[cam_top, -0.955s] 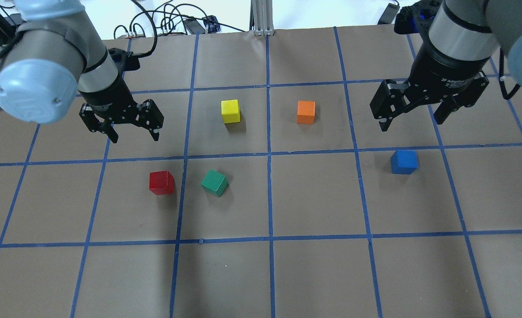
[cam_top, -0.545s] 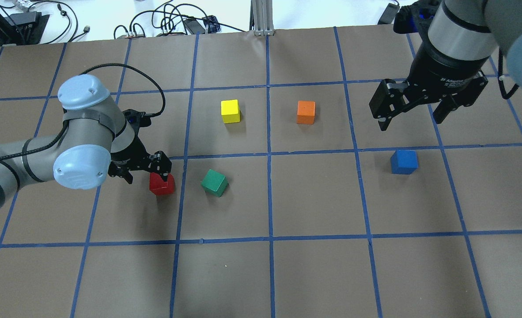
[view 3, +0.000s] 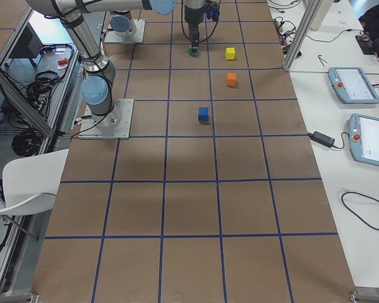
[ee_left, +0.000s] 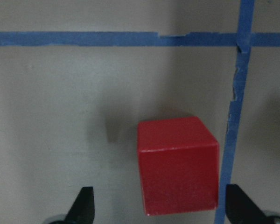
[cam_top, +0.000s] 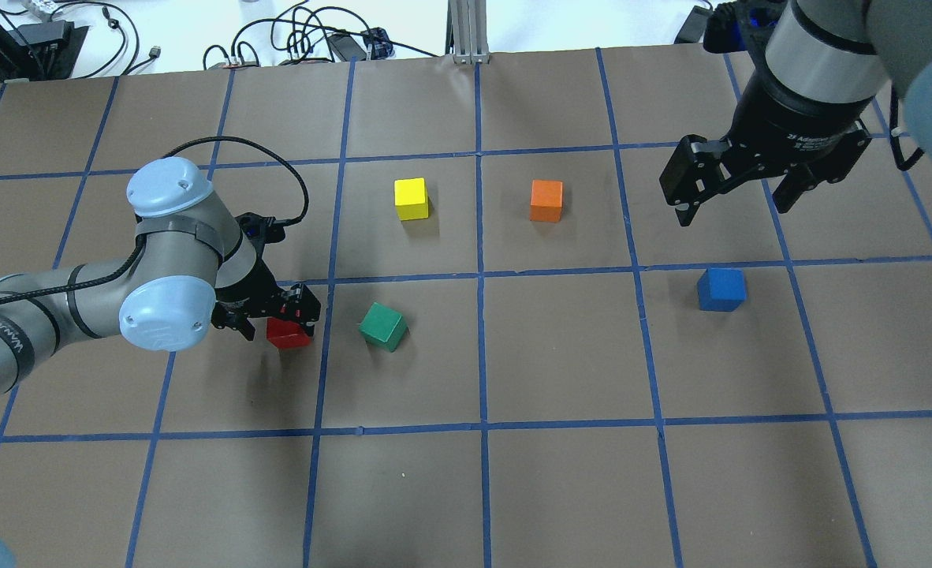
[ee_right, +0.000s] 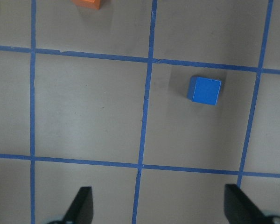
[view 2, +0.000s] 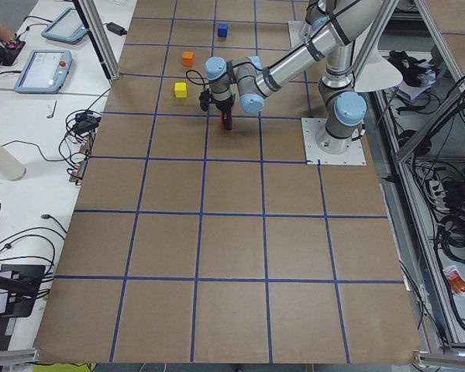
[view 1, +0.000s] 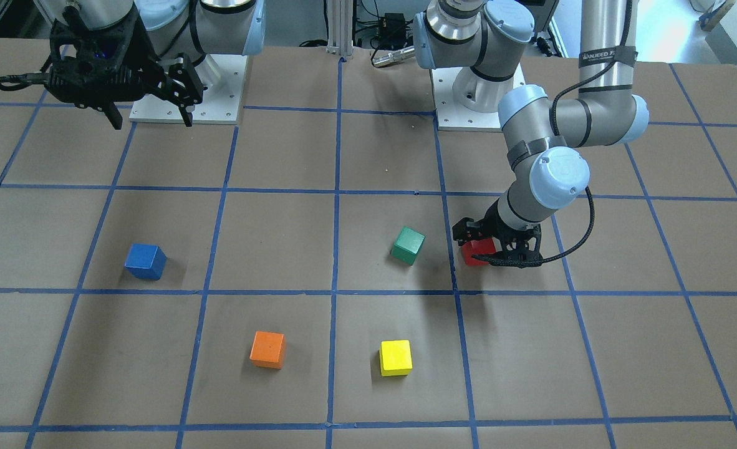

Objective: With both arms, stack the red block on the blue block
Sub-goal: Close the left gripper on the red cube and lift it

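The left pincer (cam_top: 275, 319) is low at the table (cam_top: 561, 481), its 2 fingers spread wide on either side of the red block (cam_top: 287, 338). In the left wrist view the block sits between the 2 fingertips with a gap on each side. It is nearer the fingertip on that view's right, and neither finger touches it. The red block rests flat on the table inside a grid square, just beside a line of blue tape (cam_top: 320, 347). The left arm (cam_top: 80, 304) reaches in low from the overhead view's left edge, with its wrist bent down over the block.

The green block (cam_top: 382, 326) lies just across that tape line, near the red block but apart from it, and is turned at an angle to the grid.

The right pincer (cam_top: 738, 207) hangs above the table with its fingers spread and nothing between them. The blue block (cam_top: 721, 289) lies flat on the table in the overhead view's right half, well apart from the red block. In the right wrist view it shows in the upper right part, well clear of both fingertips.

The yellow block (cam_top: 411, 198) and the orange block (cam_top: 546, 200) sit in the row beyond, 1 on each side of the central tape line. Each is alone in its own square.
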Tool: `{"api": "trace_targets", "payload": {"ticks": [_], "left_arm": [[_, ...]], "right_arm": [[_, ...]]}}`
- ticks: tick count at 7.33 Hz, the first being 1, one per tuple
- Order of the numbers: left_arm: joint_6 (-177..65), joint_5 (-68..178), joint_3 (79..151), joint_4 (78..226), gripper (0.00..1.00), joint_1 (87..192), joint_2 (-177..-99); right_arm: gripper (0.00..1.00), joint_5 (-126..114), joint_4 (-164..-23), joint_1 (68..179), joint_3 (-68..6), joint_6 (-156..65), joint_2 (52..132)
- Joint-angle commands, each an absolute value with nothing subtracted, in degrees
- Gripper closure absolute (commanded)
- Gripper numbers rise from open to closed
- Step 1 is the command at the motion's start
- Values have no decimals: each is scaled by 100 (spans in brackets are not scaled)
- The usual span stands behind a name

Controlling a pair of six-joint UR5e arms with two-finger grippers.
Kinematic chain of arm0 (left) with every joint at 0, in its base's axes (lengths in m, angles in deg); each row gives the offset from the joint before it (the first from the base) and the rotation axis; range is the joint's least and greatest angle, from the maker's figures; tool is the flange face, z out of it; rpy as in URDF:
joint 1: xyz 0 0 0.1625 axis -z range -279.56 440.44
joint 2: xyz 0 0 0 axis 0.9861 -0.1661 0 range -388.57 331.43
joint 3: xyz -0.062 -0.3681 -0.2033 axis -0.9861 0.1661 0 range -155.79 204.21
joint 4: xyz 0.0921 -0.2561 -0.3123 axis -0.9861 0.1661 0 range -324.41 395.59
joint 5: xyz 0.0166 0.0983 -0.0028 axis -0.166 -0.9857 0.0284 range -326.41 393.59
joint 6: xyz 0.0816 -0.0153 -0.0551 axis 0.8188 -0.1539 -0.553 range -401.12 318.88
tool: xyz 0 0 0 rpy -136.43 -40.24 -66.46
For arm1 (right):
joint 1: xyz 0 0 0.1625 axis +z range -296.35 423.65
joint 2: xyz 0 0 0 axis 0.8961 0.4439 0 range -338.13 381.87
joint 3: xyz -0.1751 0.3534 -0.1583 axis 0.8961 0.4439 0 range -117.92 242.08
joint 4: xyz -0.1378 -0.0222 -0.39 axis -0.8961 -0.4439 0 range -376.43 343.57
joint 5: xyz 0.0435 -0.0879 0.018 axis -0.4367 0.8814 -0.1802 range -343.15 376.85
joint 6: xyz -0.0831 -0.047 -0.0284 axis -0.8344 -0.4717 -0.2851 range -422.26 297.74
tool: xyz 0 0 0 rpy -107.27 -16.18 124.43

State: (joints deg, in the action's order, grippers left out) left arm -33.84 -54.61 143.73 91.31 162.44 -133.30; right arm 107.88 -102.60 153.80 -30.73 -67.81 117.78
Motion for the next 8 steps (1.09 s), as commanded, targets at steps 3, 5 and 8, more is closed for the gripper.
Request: {"api": "trace_targets", "payload": {"ticks": [3,5,8], "left_arm": [[-3207,-5439,14260,8938,100,16270,-13378],[-3259,-5134,13937,9226,100,16323,-13115],[-3949,-4779,13496,9791,100,16847,-12973]], "right_arm": [[0,10764,-10283,15382,-3073,-6823,11785],[0,10782,-10283,15373,-3073,-6823,11776],[0,10791,-10248,15382,-3073,-6815,11776]]}}
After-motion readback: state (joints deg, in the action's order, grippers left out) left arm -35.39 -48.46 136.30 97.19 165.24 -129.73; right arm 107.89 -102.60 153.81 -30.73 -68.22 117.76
